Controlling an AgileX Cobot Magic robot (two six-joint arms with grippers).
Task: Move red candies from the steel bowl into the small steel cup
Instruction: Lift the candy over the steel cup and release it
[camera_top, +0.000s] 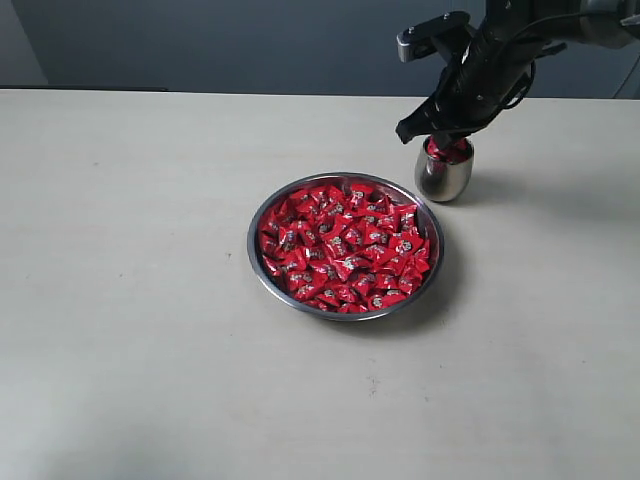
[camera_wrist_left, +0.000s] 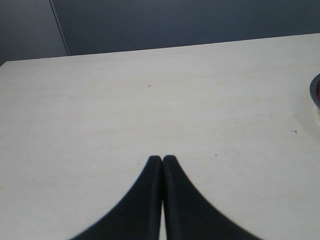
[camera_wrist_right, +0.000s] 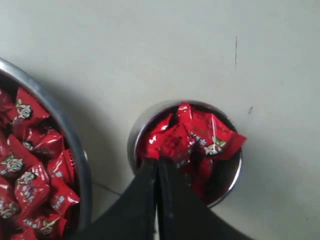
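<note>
Here's where the job stands: the steel bowl (camera_top: 250, 240) sits in the middle of the exterior view, a touch right of centre, and it's heaped rim to rim with the red candies (camera_top: 345, 245), so plenty is left to shift. Up and to the right of it, close by but not touching, stands the small steel cup (camera_top: 445, 178), and red wrappers already crowd its mouth. At least a few candies are in, and one pokes out over the rim. So this looks like an early-to-middle stage, with the cup filling fast and the bowl barely dented, as far as I can judge. Now the working hand: the right gripper (camera_wrist_right: 156, 161) hangs in the upper right of the exterior view, directly over the cup. Its jaws are pressed tight together, tips down at the cup's mouth against the top wrappers. Is a crimped edge nipped between them? I can't tell from here; no whole candy sits between the jaws. The left gripper (camera_wrist_left: 162, 159) is out of the action, also closed to a slit, empty, poised over bare table (camera_top: 130, 300).
</note>
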